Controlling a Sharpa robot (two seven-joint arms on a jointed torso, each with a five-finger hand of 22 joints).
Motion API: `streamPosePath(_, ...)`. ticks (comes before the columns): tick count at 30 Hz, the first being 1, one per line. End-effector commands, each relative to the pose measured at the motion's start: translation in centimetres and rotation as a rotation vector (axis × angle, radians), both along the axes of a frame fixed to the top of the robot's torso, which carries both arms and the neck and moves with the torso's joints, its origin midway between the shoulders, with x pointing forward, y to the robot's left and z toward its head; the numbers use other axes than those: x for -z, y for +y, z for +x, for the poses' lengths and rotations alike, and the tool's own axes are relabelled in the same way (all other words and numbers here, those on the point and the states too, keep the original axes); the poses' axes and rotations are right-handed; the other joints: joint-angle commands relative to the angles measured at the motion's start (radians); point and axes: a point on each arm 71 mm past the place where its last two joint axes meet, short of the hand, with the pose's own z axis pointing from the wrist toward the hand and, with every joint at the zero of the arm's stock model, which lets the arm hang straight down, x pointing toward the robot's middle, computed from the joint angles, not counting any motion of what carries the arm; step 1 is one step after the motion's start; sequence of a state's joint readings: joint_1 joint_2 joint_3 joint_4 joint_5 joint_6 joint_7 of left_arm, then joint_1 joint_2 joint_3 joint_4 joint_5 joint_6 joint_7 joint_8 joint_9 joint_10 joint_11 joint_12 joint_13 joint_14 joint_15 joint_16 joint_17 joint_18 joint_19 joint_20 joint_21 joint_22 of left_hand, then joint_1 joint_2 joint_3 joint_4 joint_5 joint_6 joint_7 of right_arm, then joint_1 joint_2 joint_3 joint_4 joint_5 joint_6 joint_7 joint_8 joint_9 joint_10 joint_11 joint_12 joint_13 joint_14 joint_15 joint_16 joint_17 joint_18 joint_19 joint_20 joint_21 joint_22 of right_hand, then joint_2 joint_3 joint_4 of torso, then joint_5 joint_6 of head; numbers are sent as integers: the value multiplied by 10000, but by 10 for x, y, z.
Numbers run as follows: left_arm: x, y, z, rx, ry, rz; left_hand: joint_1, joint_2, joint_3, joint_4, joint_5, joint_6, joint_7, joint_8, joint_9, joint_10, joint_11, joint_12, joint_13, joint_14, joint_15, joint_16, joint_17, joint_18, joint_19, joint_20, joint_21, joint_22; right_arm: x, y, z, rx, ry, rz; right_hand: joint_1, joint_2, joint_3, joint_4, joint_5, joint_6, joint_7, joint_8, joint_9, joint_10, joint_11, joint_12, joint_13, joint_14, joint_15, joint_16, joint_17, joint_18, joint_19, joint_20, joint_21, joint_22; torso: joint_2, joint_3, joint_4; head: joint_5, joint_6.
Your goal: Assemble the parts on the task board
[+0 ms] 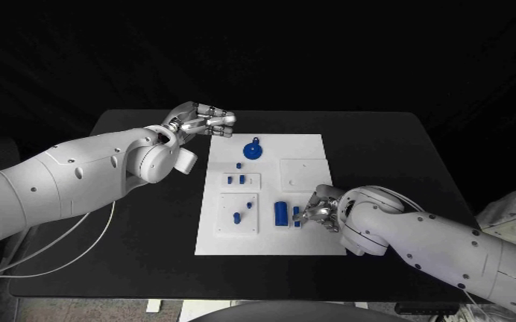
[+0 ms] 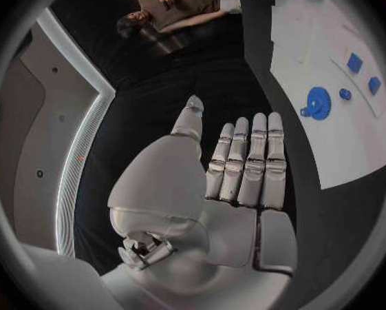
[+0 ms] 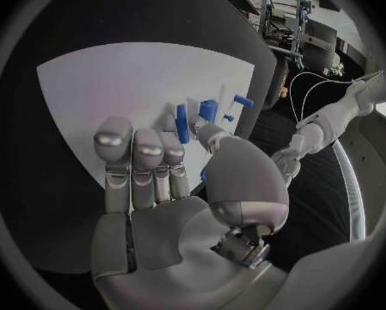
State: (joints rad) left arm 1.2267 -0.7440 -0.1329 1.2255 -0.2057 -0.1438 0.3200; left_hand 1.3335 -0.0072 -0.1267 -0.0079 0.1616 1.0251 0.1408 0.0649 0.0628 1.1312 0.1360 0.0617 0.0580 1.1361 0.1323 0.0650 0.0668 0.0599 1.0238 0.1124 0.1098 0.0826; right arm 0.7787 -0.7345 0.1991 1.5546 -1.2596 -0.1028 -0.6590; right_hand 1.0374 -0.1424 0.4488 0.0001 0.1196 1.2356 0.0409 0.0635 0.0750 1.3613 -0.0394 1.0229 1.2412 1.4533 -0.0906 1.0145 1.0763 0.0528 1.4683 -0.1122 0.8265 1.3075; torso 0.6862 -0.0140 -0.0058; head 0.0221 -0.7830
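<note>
The right hand (image 1: 321,210) hides part of the blue pieces (image 1: 282,213) beside it.

light: dim room, black surround | bright spot: task board (image 1: 263,195) well lit from above | shadows: soft and faint | glare: sheen on silver fingers (image 3: 133,162) | distortion: wrist views bend edges at rim | focus: sharp

A black table (image 1: 140,262) stands in a dark room.
</note>
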Motion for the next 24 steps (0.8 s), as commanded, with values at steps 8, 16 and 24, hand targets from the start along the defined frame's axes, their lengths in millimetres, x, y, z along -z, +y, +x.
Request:
streamPosePath(8,-1,-2,0,166,-23,-30,-74,3,-7,52,-18,-19,43,-8,7,-79,-21,-3,5,-82,3,-31,4,31,8,60,62,-10,2,2,-3,-312,182,80,64,-67,-66,57,-133,70,-13,1,6,22,-41,-53,-11,15,-49,-33,0,-7,279,-46,-65,1014,0,2,-7,16,-17)
streamPosePath(16,-1,-2,-1,156,-17,-22,-74,3,-7,52,-18,-19,43,-8,7,-79,-21,-3,5,-82,3,-31,4,31,8,60,62,-10,0,-4,0,-19,-404,184,-165,-489,-291,535,-715,-2,45,-10,-10,16,-13,-65,-17,4,-61,-54,-1,6,287,-69,-100,1006,2,8,2,24,-15)
streamPosePath(24,-1,-1,-1,131,-25,-13,-77,-7,12,74,-20,-14,43,-7,8,-98,-16,-3,4,-94,6,-31,4,36,6,66,61,-10,-11,-12,8,-52,-2074,519,641,-649,-1205,892,-714,-955,310,-7,-81,-55,127,-126,0,-15,-16,-130,19,73,283,-53,-193,990,1,4,0,46,-4)
